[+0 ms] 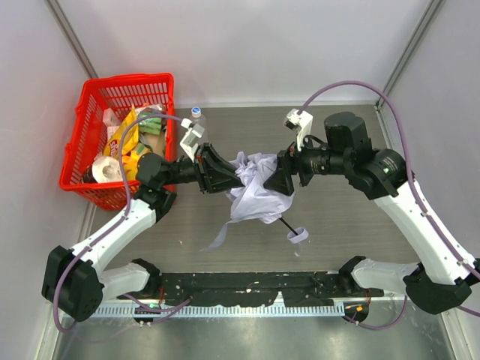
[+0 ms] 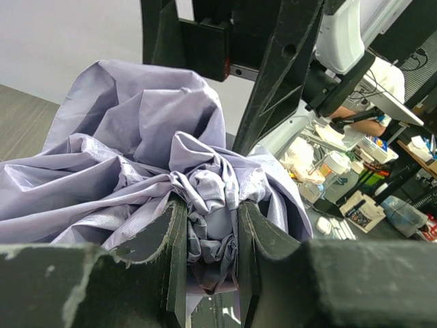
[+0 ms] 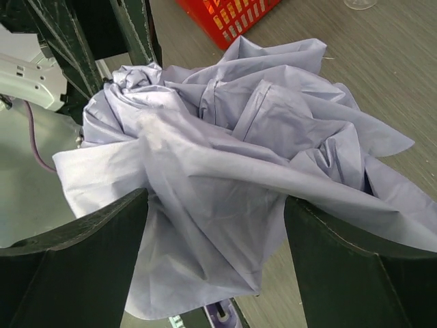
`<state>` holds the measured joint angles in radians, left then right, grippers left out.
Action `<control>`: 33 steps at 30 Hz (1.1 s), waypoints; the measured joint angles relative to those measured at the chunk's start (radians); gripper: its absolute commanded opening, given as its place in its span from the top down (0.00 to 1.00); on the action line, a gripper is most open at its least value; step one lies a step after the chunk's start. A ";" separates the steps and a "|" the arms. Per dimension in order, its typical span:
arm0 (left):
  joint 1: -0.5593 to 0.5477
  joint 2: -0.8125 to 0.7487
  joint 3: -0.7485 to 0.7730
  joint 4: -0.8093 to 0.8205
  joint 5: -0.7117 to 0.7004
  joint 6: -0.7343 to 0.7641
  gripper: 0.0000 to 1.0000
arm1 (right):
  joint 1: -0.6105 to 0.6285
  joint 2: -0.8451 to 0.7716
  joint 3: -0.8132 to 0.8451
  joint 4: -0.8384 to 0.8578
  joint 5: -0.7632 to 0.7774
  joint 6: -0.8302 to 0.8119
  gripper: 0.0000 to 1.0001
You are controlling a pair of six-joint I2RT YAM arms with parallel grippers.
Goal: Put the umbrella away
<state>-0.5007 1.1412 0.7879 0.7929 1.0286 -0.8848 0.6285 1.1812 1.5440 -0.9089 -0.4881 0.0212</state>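
The umbrella (image 1: 251, 191) hangs as a crumpled pale lavender bundle above the middle of the table, between my two grippers. Its thin black shaft (image 1: 285, 223) slopes down to the right and ends in a small light piece (image 1: 298, 236). A strip of fabric (image 1: 217, 238) trails to the lower left. My left gripper (image 1: 227, 180) is shut on a bunched fold of the umbrella (image 2: 136, 130), which is pinched between its fingers (image 2: 171, 239). My right gripper (image 1: 274, 182) stands wide open, one finger on each side of the umbrella (image 3: 239, 130), which fills the gap (image 3: 215, 225).
At the back left stands a red basket (image 1: 99, 88) holding rolls, packets and bottles; its corner (image 3: 229, 17) shows in the right wrist view. A clear plastic bottle (image 1: 196, 117) stands just right of the basket, behind my left wrist.
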 measured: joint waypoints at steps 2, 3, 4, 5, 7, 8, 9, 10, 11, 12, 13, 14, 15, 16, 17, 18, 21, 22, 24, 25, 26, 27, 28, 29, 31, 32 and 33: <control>0.000 -0.001 0.000 -0.005 -0.015 0.005 1.00 | 0.000 -0.018 0.003 -0.001 0.016 0.018 0.15; 0.000 -0.001 0.000 -0.005 -0.018 0.005 1.00 | 0.000 -0.032 0.003 -0.004 0.019 0.027 0.15; 0.000 -0.001 0.000 -0.005 -0.021 0.005 1.00 | 0.000 -0.040 0.003 -0.005 0.019 0.031 0.15; 0.000 -0.001 0.000 -0.003 -0.023 0.002 1.00 | 0.000 -0.063 0.001 -0.004 0.013 0.035 0.15; 0.000 0.000 0.000 0.006 -0.022 -0.007 1.00 | 0.000 -0.095 -0.009 -0.004 0.003 0.036 0.15; 0.000 0.000 0.000 0.013 -0.022 -0.014 1.00 | 0.000 -0.109 -0.016 -0.003 0.000 0.036 0.15; 0.000 0.000 0.000 0.021 -0.021 -0.024 1.00 | 0.000 -0.123 -0.025 0.000 -0.007 0.038 0.15; 0.000 0.000 0.000 0.028 -0.018 -0.031 1.00 | 0.000 -0.134 -0.034 0.005 -0.015 0.042 0.15; 0.000 0.000 0.000 0.035 -0.014 -0.037 1.00 | 0.000 -0.143 -0.043 0.014 -0.028 0.049 0.15; 0.000 0.000 0.000 0.042 -0.013 -0.047 1.00 | 0.000 -0.151 -0.054 0.028 -0.044 0.058 0.15; 0.000 0.001 0.000 0.049 -0.009 -0.055 1.00 | 0.000 -0.154 -0.064 0.042 -0.060 0.065 0.15; 0.000 0.002 0.000 0.060 -0.004 -0.067 1.00 | 0.000 -0.156 -0.077 0.058 -0.077 0.071 0.15; 0.000 0.005 0.000 0.078 0.002 -0.082 1.00 | 0.000 -0.156 -0.092 0.074 -0.095 0.078 0.15; 0.000 0.009 0.000 0.099 0.010 -0.099 1.00 | 0.000 -0.153 -0.105 0.087 -0.111 0.085 0.15; 0.000 0.013 0.000 0.115 0.016 -0.112 1.00 | 0.000 -0.146 -0.120 0.100 -0.129 0.092 0.15; -0.002 0.020 0.000 0.134 0.023 -0.127 1.00 | 0.001 -0.138 -0.132 0.112 -0.145 0.100 0.15; -0.011 0.039 0.000 0.163 0.037 -0.152 1.00 | 0.009 -0.097 -0.151 0.146 -0.180 0.123 0.14; -0.014 0.044 0.000 0.168 0.040 -0.157 1.00 | 0.013 -0.083 -0.151 0.153 -0.187 0.132 0.15; -0.023 0.053 0.001 0.175 0.044 -0.163 1.00 | 0.029 -0.061 -0.151 0.168 -0.192 0.141 0.15; -0.026 0.055 0.001 0.177 0.047 -0.164 1.00 | 0.037 -0.053 -0.151 0.171 -0.190 0.142 0.15; -0.029 0.057 0.001 0.177 0.049 -0.166 1.00 | 0.051 -0.044 -0.151 0.171 -0.177 0.140 0.15; -0.030 0.057 0.001 0.177 0.053 -0.166 1.00 | 0.068 -0.034 -0.150 0.168 -0.162 0.137 0.15; -0.030 0.057 0.001 0.177 0.057 -0.167 1.00 | 0.086 -0.024 -0.150 0.167 -0.145 0.135 0.15; -0.030 0.057 0.001 0.176 0.060 -0.166 1.00 | 0.104 -0.014 -0.149 0.167 -0.132 0.132 0.15; -0.031 0.057 0.001 0.175 0.064 -0.166 1.00 | 0.130 0.002 -0.150 0.166 -0.110 0.129 0.15; -0.031 0.056 0.001 0.175 0.065 -0.166 1.00 | 0.139 0.008 -0.154 0.171 -0.102 0.129 0.15; -0.032 0.056 0.001 0.175 0.065 -0.165 1.00 | 0.145 0.010 -0.163 0.176 -0.096 0.129 0.15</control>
<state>-0.5331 1.1973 0.7891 0.9676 1.0935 -1.0496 0.7731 1.1908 1.3815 -0.7326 -0.5838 0.1501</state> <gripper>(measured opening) 0.295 0.853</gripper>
